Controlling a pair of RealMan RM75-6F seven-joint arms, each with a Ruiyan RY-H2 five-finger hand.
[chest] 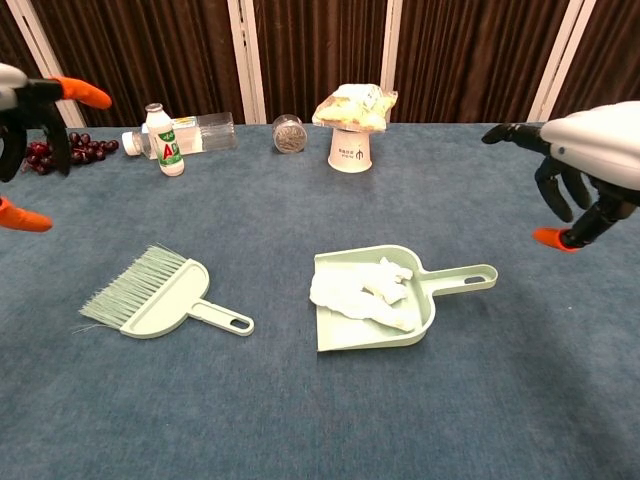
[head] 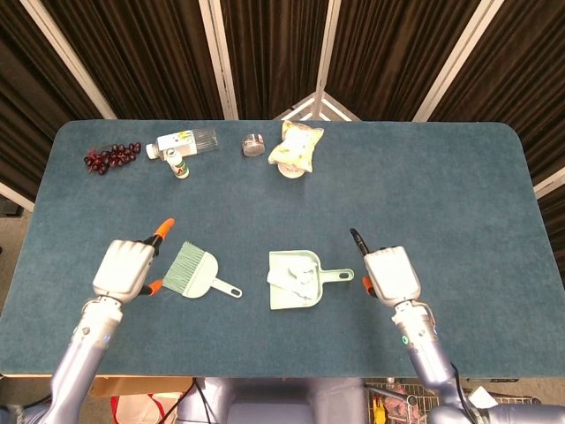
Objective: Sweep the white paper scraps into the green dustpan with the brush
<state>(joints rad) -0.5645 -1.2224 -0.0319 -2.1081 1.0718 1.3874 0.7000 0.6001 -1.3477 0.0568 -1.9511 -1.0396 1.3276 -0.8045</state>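
Note:
The green dustpan (head: 294,281) (chest: 372,300) lies mid-table, handle pointing right, with the white paper scraps (head: 290,277) (chest: 362,290) piled inside it. Left of it the green brush (head: 196,273) (chest: 160,299) lies flat on the cloth, bristles to the left, handle toward the dustpan. My left hand (head: 127,268) (chest: 30,110) hovers just left of the brush with its fingers spread, holding nothing. My right hand (head: 389,273) (chest: 588,160) hangs to the right of the dustpan handle, fingers apart and empty.
Along the far edge stand a bunch of dark grapes (head: 111,157), a lying clear bottle (head: 188,140), a small upright white bottle (chest: 165,141), a small jar (chest: 289,133) and a paper cup topped by a snack bag (chest: 352,125). The blue cloth (head: 441,194) covers the table.

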